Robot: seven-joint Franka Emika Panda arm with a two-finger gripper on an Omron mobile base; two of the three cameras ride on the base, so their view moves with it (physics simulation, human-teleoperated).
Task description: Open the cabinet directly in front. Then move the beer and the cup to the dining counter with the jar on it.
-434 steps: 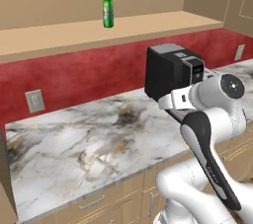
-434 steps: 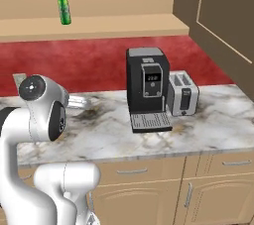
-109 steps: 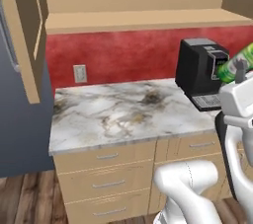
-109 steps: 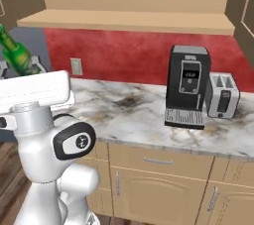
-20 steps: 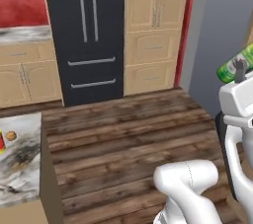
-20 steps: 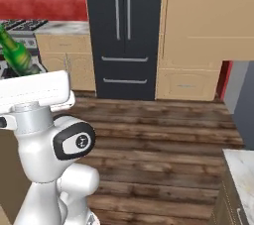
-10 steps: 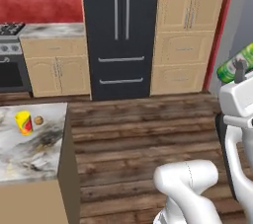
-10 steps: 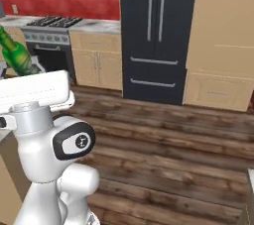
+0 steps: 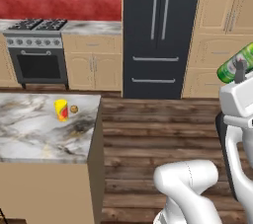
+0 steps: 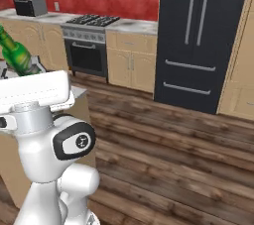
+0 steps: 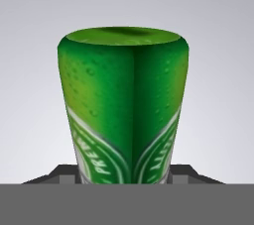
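Note:
My gripper (image 9: 240, 71) is shut on the beer (image 9: 233, 65), a green bottle held tilted above the arm at the right edge of the left base view. The right base view has the beer (image 10: 15, 50) at the far left. In the hand view the bottle's green body (image 11: 124, 105) stands between the fingertips (image 11: 63, 171). The dining counter (image 9: 29, 134) with its veined marble top lies at the lower left. On it stand the yellow cup (image 9: 61, 109) and, just to its right, a small olive-brown jar (image 9: 73, 109). The cabinet is out of view.
A black fridge (image 9: 158, 30) stands straight ahead across a dark wood floor (image 9: 163, 129). A stove (image 9: 37, 53) and low tan cabinets sit to its left, tall tan cabinets (image 9: 222, 25) to its right. A microwave (image 10: 30, 6) rests on the far worktop.
The whole picture has swung as the base moves: the fridge has slid right and the dining counter with the cup has come further into view. The beer stays in the gripper.

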